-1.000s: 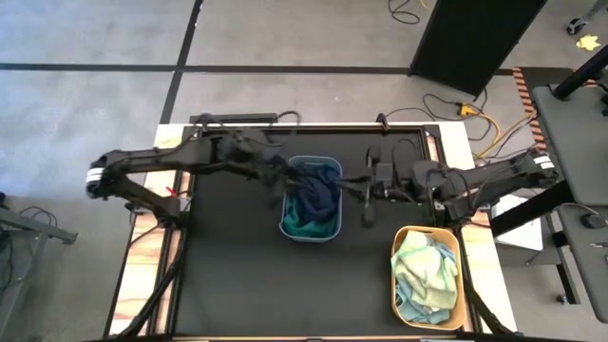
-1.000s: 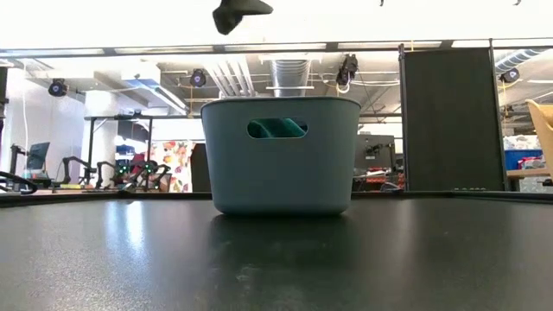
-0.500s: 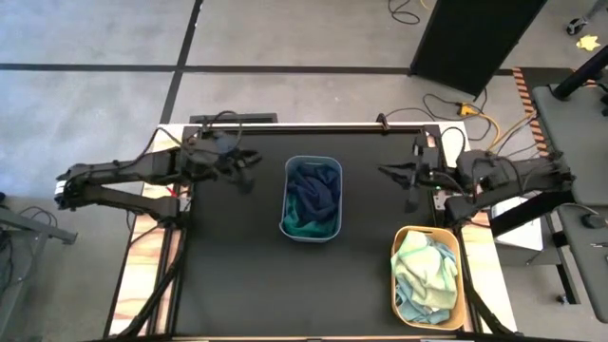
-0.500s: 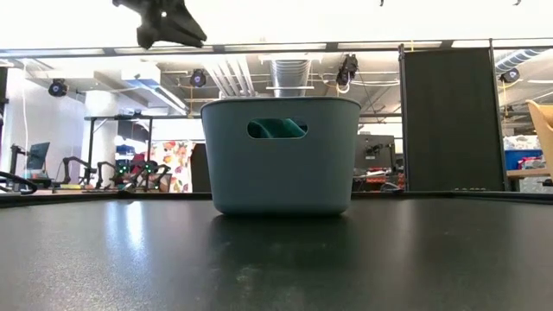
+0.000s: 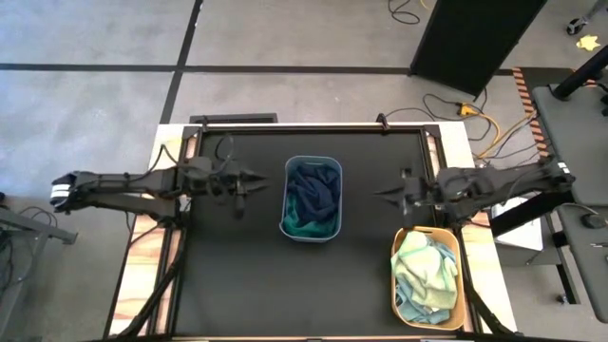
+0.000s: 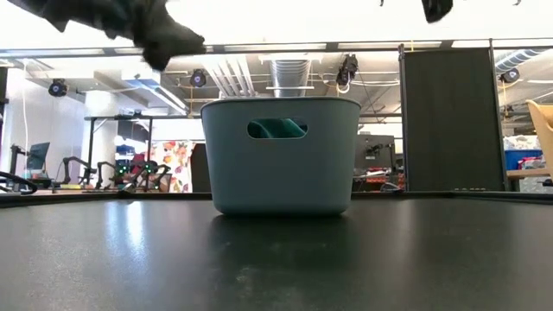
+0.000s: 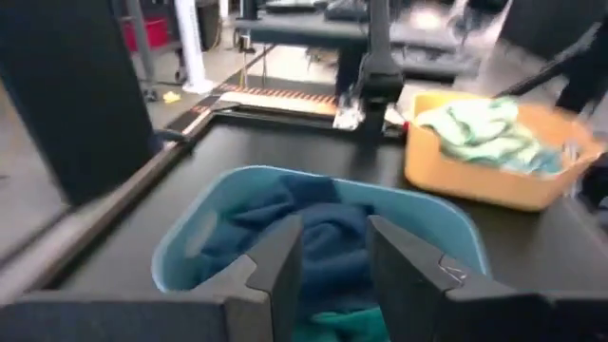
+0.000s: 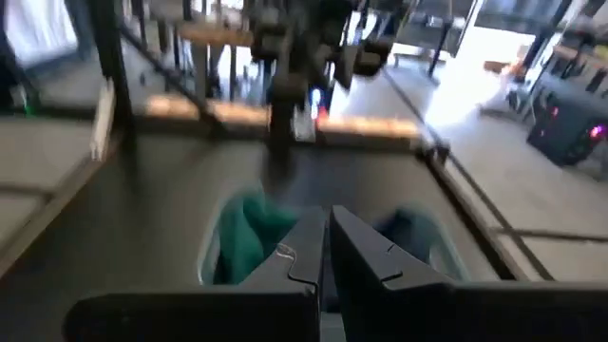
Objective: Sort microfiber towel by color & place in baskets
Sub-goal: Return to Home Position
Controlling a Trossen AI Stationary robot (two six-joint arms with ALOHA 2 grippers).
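The grey-blue basket (image 5: 311, 198) stands mid-table with navy towels (image 5: 314, 189) on a dark green one (image 5: 301, 225); the green shows through its handle slot (image 6: 276, 129). The yellow-orange basket (image 5: 457, 275) at the near right holds pale yellow-green (image 5: 425, 257) and light blue (image 5: 414, 307) towels. My left gripper (image 5: 249, 178) hovers left of the grey-blue basket, open and empty, looking into it (image 7: 334, 255). My right gripper (image 5: 380, 193) hovers right of that basket, shut and empty (image 8: 328, 237). No purple towel shows.
Bare black tabletop (image 5: 237, 275) lies around both baskets. A raised frame edges the table (image 5: 313, 128). In the low view both grippers show above the grey-blue basket's rim, left (image 6: 143, 26) and right (image 6: 436, 9). Cables lie on the floor beyond the far edge (image 5: 475, 119).
My left gripper has drawn back from over the grey-blue basket toward the table's left edge. My right gripper has pulled away from the basket's right side toward the right edge. The navy towel that bulged at the basket's far end now lies lower inside it.
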